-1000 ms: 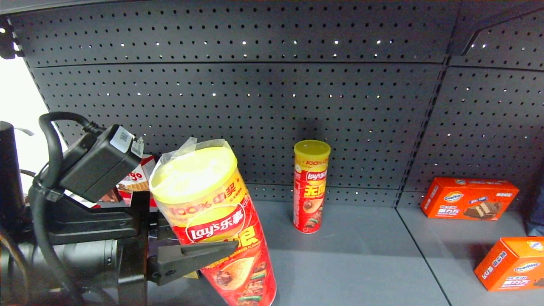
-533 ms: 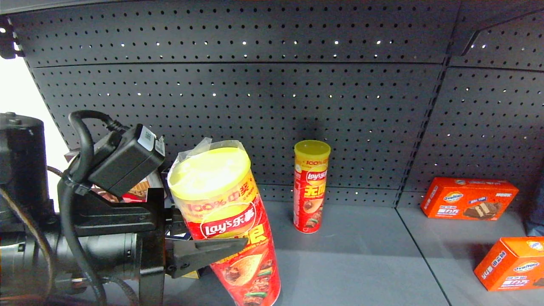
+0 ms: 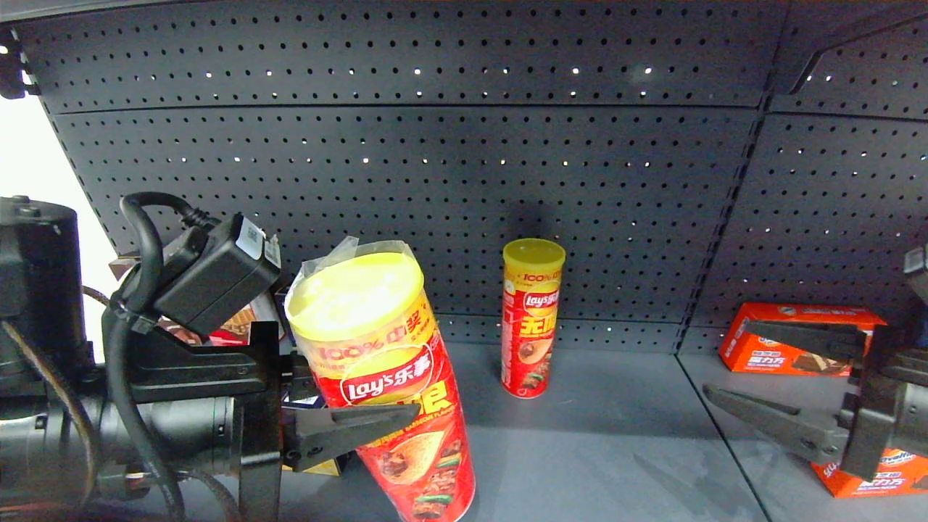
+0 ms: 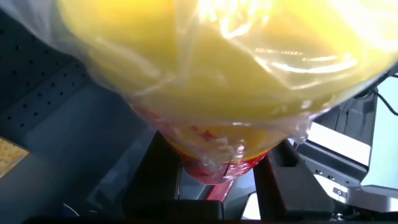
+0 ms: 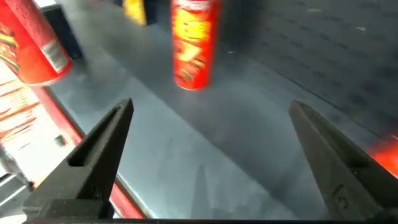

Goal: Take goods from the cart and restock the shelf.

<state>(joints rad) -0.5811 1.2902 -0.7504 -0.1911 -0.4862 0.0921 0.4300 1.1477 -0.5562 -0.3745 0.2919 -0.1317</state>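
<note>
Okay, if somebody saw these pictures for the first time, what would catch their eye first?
The big red chip can with its yellow lid dominates the lower left of the head view, tilted and clamped in the left gripper. A second can of the same kind stands upright farther back on the shelf, close to the pegboard wall. At the right, the right gripper hangs open in front of an orange box.
</note>
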